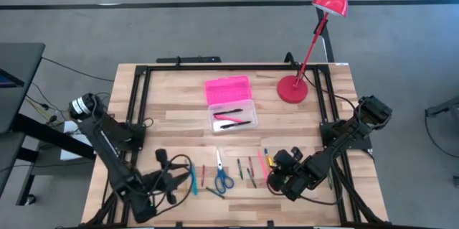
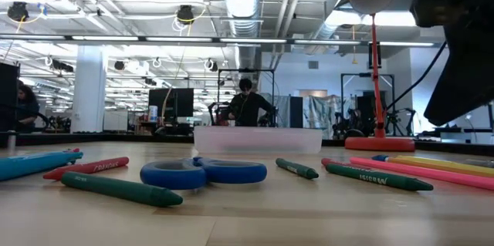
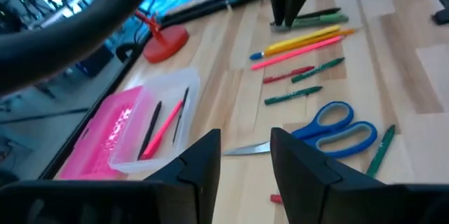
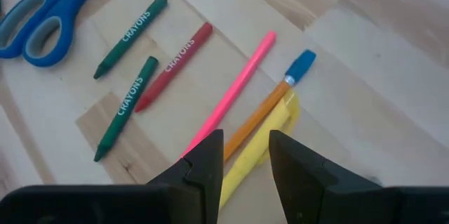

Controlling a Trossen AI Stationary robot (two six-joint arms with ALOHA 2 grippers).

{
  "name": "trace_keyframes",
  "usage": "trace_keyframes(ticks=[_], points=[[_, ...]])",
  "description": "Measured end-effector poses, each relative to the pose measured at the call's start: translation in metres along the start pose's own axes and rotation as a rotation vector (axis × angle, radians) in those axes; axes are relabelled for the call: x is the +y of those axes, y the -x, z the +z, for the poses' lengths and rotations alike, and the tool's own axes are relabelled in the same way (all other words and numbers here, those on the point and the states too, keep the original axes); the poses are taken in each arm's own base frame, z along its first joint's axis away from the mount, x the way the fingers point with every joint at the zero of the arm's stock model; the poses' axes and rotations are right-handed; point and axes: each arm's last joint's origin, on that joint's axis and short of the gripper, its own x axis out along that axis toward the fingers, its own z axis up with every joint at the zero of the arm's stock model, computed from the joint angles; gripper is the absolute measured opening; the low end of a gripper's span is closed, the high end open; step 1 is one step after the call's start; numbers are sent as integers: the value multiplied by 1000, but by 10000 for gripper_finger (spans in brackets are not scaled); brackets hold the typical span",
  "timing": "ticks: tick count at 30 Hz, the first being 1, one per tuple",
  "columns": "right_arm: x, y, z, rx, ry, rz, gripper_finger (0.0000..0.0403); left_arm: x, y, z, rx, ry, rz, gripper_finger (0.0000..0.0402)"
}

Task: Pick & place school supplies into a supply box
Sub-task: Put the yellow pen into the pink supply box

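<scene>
Supply box [image 1: 230, 104] open at table centre, three pens inside.
Right gripper [image 4: 245, 155], slightly parted and empty, hovers over the yellow pencil [image 4: 265, 142] near the scissors [image 1: 223, 179]; left gripper [image 3: 244, 155] likewise parted, empty.

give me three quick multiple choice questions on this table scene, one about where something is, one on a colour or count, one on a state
1. Where do the scissors lie?
A. inside the supply box
B. on the table among the crayons
C. under the lamp

2. What colour is the supply box lid?
A. pink
B. green
C. black

3. How are the right gripper fingers?
A. shut on the scissors
B. apart, holding nothing, above the pink pencil and orange pencil
C. shut on a green crayon

Answers:
1 B: the high view shows them on the wood near the table's front edge, well clear of the box.
2 A: the open lid is bright pink.
3 B: the right wrist view shows a gap between the fingers with the pencils lying on the table beyond.
</scene>
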Motion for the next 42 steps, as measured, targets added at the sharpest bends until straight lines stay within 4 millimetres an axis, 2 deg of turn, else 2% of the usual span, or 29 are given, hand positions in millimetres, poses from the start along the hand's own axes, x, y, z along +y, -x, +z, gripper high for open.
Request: trace_keyframes(ticks=[4, 8, 14, 22, 42], points=[[0, -2, 2, 12, -38, -4, 107, -4, 10, -11, -57, 13, 0, 120], [-2, -11, 4, 52, -58, -36, 102, -6, 14, -20, -76, 27, -11, 120], [-3, -25, 6, 67, -68, -79, 85, -7, 18, -23, -93, 16, -13, 120], [-3, -26, 4, 99, -68, -77, 68, -6, 18, -23, -97, 22, -10, 120], [5, -22, -1, 147, -27, 3, 72, -7, 18, -23, -80, 32, -25, 120]])
